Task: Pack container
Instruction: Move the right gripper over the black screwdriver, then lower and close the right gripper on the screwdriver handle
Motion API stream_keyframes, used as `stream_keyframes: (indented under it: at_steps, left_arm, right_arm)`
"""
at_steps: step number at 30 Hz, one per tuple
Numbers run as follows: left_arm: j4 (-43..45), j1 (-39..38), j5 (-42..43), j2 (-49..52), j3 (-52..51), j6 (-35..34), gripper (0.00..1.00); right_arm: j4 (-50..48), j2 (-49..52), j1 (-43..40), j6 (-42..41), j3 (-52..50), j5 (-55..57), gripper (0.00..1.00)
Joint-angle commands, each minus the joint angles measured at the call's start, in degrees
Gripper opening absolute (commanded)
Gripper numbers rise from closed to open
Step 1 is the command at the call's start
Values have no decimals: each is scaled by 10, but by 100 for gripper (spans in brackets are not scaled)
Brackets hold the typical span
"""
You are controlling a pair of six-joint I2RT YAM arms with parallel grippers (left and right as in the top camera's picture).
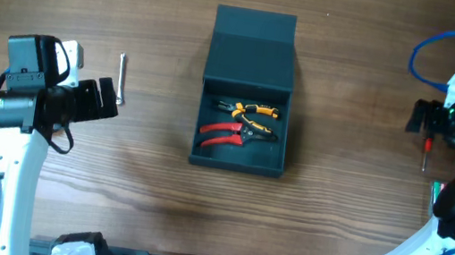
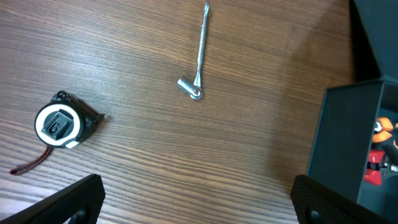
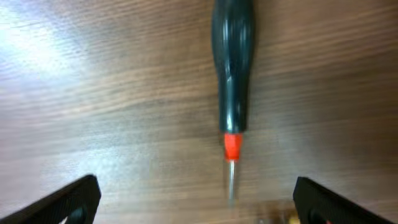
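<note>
Open container [image 1: 251,51] holds red pliers [image 1: 223,133] and yellow pliers [image 1: 254,111].

My left gripper [image 2: 199,208] is spread wide, bare table [image 2: 186,155] between the fingers and just ahead, free to pass. metal key [image 2: 200,53] lies further ahead, roughly centred. tape measure [image 2: 59,124] sits ahead of the finger away from the container [image 2: 345,143], whose wall blocks the other finger's side. My right gripper [image 3: 196,202] is wide too: screwdriver [image 3: 233,68] straight ahead, tip nearly between the fingers, clear wood on both flanks

Dark teal container [image 1: 251,59], red pliers [image 1: 220,132], yellow-black pliers [image 1: 259,110], brown wood-grain table [image 1: 109,191], silver wrench [image 2: 202,43]
</note>
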State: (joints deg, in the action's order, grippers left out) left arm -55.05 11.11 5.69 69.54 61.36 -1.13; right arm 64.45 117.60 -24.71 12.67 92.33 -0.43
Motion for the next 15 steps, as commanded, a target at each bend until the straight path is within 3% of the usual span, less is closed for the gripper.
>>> stream_keyframes:
  at_steps: [1,15]
  left_arm:
    - [1,3,9,-1,13,7,100]
    - [1,3,10,-1,13,7,100]
  right_arm:
    - [30,11,0,-28,68,-12,99]
    - [-7,90,-1,-21,104,-20,99]
